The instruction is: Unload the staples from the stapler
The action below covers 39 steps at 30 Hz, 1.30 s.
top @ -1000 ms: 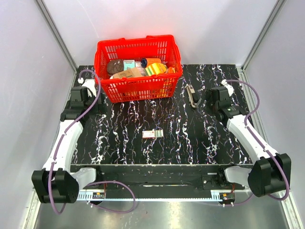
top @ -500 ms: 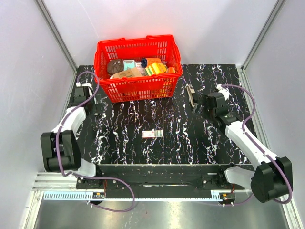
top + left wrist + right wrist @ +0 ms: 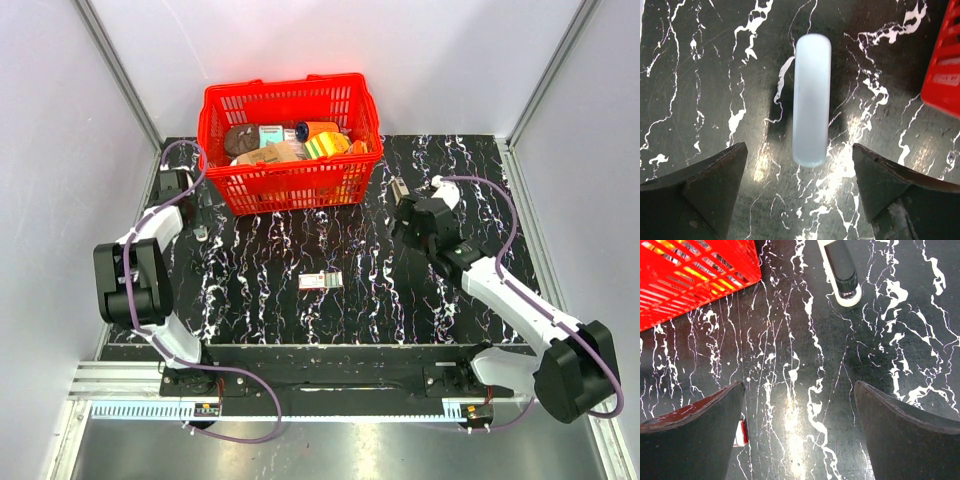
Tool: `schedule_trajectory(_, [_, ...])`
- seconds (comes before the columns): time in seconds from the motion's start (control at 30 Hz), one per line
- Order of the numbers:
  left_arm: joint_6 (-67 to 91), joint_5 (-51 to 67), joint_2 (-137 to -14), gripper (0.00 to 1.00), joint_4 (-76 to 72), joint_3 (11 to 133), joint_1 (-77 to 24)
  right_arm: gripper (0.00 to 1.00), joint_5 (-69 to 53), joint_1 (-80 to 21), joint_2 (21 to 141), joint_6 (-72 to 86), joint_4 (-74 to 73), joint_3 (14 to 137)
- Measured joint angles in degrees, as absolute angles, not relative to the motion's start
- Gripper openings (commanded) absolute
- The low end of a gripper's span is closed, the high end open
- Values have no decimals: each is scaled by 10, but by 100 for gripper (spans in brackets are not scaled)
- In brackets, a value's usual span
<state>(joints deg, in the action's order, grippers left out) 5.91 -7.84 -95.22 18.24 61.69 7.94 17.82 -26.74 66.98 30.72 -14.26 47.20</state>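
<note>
Right wrist view shows the right gripper [image 3: 799, 427] with its two dark fingers spread wide over bare black marbled table [image 3: 790, 365], nothing between them. The stapler [image 3: 842, 275] lies ahead of the fingers at the top edge of this view, a little right of centre and clear of both tips; only its rounded black end on a pale base shows here (the rest runs out of frame). The red basket [image 3: 695, 275] fills the upper left corner, apart from the stapler. From the top external view, the stapler sits on the table just right of the basket's near right corner, with the right arm's head close in front of it and partly covering it. The left gripper [image 3: 799, 192] also stands wide apart, and a pale rounded bar [image 3: 811, 100] lies flat just ahead of its gap, untouched.
</note>
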Motion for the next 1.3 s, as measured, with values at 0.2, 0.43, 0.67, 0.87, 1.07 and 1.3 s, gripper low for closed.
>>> schedule_trajectory(0.2, [66,-78,-996,81,177,636,79,92,231,-319,676,294,-132,472])
schedule_trajectory(0.43, [75,-72,-1022,49,184,641,80,85,266,-354,671,282,-131,471])
schedule_trajectory(0.67, [77,-60,-1033,24,188,643,81,82,291,-388,654,274,-128,465])
schedule_trajectory(0.87, [75,-49,-1021,9,183,628,83,80,306,-411,643,270,-128,459])
schedule_trajectory(1.07, [46,-1,-924,0,218,543,82,79,311,-429,635,268,-135,459])
schedule_trajectory(1.3, [-22,-7,-783,0,252,449,8,78,321,-433,615,271,-157,457])
